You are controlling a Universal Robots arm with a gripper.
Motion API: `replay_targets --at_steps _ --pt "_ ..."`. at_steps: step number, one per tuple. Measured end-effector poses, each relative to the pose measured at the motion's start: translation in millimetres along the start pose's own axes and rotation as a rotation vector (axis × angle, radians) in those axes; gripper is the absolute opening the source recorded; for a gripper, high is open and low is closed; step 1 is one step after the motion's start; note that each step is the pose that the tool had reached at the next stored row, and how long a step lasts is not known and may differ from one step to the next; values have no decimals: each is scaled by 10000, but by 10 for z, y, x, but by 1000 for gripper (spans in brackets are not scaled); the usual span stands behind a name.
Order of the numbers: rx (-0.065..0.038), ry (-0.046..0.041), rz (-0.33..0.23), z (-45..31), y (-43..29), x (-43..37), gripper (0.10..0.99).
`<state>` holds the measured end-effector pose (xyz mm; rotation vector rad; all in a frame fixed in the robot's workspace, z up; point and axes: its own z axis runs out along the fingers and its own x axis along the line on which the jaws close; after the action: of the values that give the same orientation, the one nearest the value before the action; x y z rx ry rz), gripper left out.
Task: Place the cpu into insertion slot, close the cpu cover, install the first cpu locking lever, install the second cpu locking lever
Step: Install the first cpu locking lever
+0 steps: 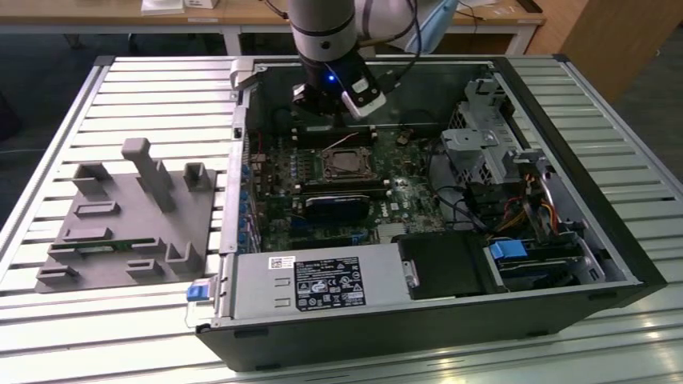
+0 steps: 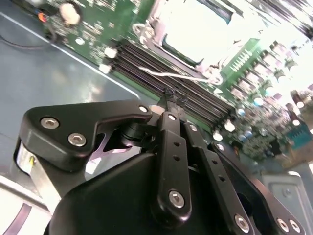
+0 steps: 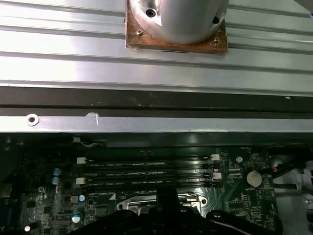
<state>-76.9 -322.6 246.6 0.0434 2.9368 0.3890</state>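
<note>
Looks like the first-lever step, with the cpu (image 2: 195,24) seated under the lowered cpu cover (image 1: 348,151) inside the case (image 1: 597,264), toward the table's (image 1: 160,80) far edge. Hovers beside the locking lever (image 2: 171,76), hand (image 2: 170,95) pinched narrow, empty. Calls for fine aim.

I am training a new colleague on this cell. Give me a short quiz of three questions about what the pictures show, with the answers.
1. True or false: the gripper hangs outside the case.
2. What is nearest the gripper? A) memory slots B) power supply C) grey fixture
3. Fill in: the board is ____ in colour.

Key: 1 false, it is inside the case, over the board. 2 A. 3 green.
</note>
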Motion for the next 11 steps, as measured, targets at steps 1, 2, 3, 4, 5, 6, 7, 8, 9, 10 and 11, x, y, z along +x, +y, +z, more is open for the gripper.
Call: replay_targets --at_steps 1,2,3,4,5,6,7,8,9,10,11 --pt "21 -129 -36 1 -1 3 106" --pt "38 -251 -68 3 -1 6 106" --pt "37 -346 -86 7 -2 12 106" --pt "34 -408 -92 14 -4 18 106" --pt "32 -459 -96 23 -7 22 106" --pt "33 -492 -95 36 -10 25 106" --pt "35 -510 -95 49 -14 28 106" --pt "35 -523 -92 65 -19 30 106" --pt "36 -532 -87 82 -24 33 106" --pt "38 -538 -78 99 -29 37 106" --pt "41 -544 -67 116 -34 40 106"
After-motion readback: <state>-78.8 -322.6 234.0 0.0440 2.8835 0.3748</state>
